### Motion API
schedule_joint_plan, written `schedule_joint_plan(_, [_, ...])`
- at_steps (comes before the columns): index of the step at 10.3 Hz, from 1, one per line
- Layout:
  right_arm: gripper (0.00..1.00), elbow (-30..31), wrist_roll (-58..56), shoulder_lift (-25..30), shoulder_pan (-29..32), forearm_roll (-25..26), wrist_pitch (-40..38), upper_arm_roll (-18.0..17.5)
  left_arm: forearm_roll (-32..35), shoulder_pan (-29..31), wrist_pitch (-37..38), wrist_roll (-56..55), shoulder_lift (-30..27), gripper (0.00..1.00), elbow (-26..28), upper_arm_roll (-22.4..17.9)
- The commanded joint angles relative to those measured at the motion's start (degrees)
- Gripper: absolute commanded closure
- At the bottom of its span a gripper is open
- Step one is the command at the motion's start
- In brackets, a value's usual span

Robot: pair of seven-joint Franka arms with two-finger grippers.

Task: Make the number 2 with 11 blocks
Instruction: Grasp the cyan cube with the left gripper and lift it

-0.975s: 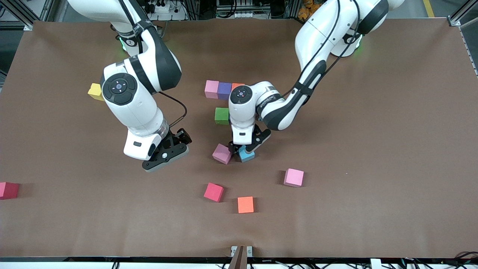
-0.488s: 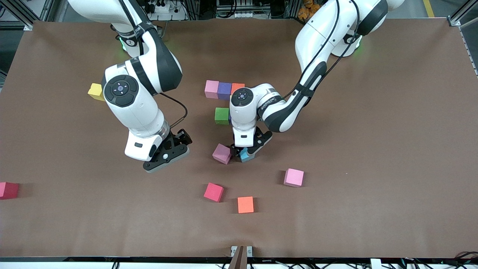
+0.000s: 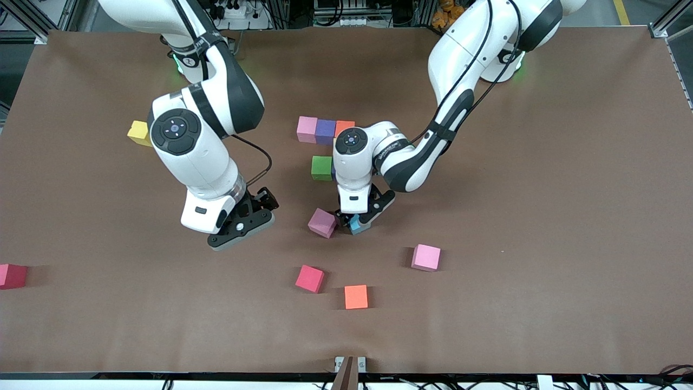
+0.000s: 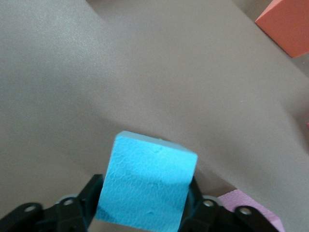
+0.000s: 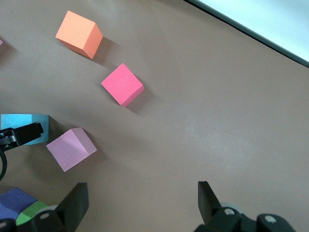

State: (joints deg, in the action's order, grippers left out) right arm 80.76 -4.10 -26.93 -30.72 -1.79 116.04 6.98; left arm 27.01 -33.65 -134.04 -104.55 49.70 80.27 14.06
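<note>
My left gripper [image 3: 355, 222] is down at the table near the middle, its jaws pressed against two sides of a light blue block [image 4: 147, 186]. A mauve-pink block [image 3: 322, 222] lies right beside it. A row of pink [image 3: 307, 129], purple [image 3: 325, 131] and orange [image 3: 344, 127] blocks lies farther from the camera, with a green block [image 3: 321, 168] just nearer than that row. Loose blocks lie nearer the camera: pink [image 3: 426, 257], deep pink [image 3: 310, 278] and orange [image 3: 356, 297]. My right gripper [image 3: 242, 226] hangs open over bare table.
A yellow block [image 3: 138, 132] lies by the right arm's elbow. A red block [image 3: 12, 275] sits at the table's edge at the right arm's end. The brown table [image 3: 541, 216] is bare toward the left arm's end.
The left gripper has sunk slightly and its jaws have closed in on the blue block. The right arm has stayed still.
</note>
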Motion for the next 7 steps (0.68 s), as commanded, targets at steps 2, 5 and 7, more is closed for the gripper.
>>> schedule_joint_plan(2, [0.00, -1.48, 1.11, -0.66, 0.58, 1.26, -0.46, -0.65, -0.82, -0.28, 0.18, 0.13, -0.04, 1.00, -0.29, -0.35])
schedule_joint_plan(5, [0.00, -1.48, 0.94, -0.66, 0.58, 1.26, -0.46, -0.65, -1.69, 0.51, 5.87, 0.05, -2.76, 1.00, -0.21, -0.18])
schedule_joint_plan(7, [0.00, -1.40, 0.76, -0.66, 0.66, 1.35, -0.46, -0.65, -3.44, 0.52, 9.66, 0.22, -4.96, 1.00, -0.03, 0.35])
